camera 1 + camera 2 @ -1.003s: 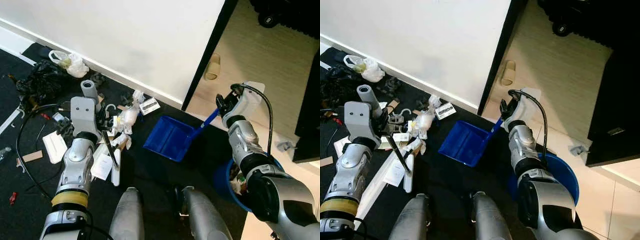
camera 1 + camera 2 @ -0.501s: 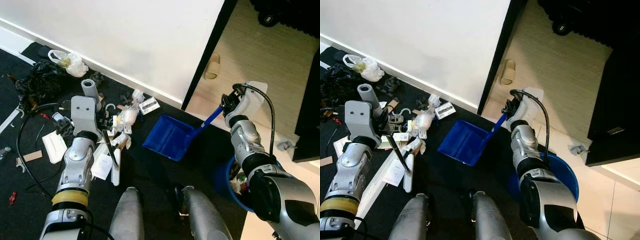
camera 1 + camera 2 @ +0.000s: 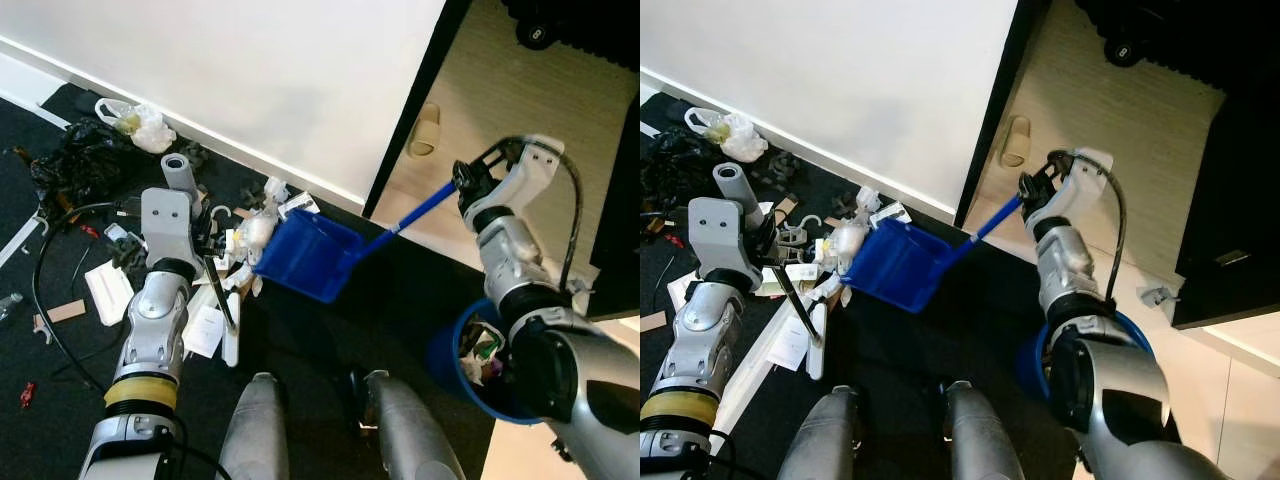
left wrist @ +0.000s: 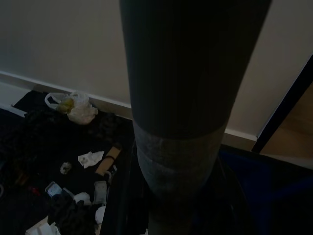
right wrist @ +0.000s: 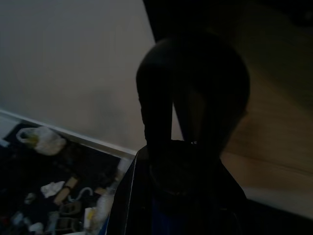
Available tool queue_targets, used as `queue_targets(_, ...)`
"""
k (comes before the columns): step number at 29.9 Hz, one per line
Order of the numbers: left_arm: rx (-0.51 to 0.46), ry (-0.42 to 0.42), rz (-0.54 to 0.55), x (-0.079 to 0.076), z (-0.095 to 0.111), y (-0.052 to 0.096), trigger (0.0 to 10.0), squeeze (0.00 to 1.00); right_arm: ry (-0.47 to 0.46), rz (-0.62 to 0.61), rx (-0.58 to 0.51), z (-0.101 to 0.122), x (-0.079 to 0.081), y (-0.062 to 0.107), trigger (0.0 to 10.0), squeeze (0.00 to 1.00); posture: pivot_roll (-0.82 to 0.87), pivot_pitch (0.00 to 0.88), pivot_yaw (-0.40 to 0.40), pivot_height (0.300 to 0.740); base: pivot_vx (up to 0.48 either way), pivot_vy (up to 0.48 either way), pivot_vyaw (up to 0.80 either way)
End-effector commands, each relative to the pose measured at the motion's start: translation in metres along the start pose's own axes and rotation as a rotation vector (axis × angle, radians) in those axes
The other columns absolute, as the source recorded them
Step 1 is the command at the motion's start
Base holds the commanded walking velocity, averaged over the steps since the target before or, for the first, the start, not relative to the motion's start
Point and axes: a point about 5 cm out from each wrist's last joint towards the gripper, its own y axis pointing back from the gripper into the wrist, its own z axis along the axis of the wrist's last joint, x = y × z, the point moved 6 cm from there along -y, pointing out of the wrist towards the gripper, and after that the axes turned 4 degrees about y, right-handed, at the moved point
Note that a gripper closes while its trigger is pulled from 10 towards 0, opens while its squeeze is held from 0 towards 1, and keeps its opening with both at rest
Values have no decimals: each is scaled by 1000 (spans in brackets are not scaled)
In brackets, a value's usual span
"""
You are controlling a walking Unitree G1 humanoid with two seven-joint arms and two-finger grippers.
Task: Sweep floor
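Note:
My right gripper (image 3: 466,181) is shut on the top of the blue dustpan's long handle (image 3: 415,210), above the doorway threshold. The blue dustpan (image 3: 300,256) is tilted, with its open mouth against the litter pile (image 3: 250,232) of white paper and plastic scraps on the black floor beside the wall. My left gripper (image 3: 204,252) is shut on the broom handle (image 4: 186,98), whose grey top end (image 3: 178,173) sticks up past my wrist. The thin black lower part (image 3: 220,298) of the broom slants down beside the litter.
A blue bucket (image 3: 472,365) holding trash stands at my right side. A slipper (image 3: 425,131) lies on the wooden floor beyond the black door frame (image 3: 415,100). At the far left are a white bag (image 3: 140,126), a black heap (image 3: 75,165) and a cable (image 3: 45,300).
My right gripper has risen and moved right, and the dustpan has slid left across the floor up to the litter pile. The left arm and broom have stayed put.

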Motion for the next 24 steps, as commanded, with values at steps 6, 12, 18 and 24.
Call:
queue_targets(6, -4, -29, 3, 6, 0, 1, 10000, 0, 139, 31, 38, -1, -14, 6, 10000, 0, 105, 107, -73, 740, 0, 0, 0)
queue_targets(12, 52, -29, 28, 14, -11, 6, 10000, 0, 143, 25, 2, 1, -18, 10, 10000, 0, 106, 92, -72, 740, 0, 0, 0)
queue_targets(18, 116, -91, 69, 35, -23, 21, 10000, 0, 106, 49, -42, -6, -9, 16, 10000, 0, 121, 85, -80, 740, 0, 0, 0)
queue_targets(24, 123, -74, 133, 54, -21, 31, 10000, 0, 99, 33, -1, -23, -9, 22, 10000, 0, 145, 85, -100, 740, 0, 0, 0)
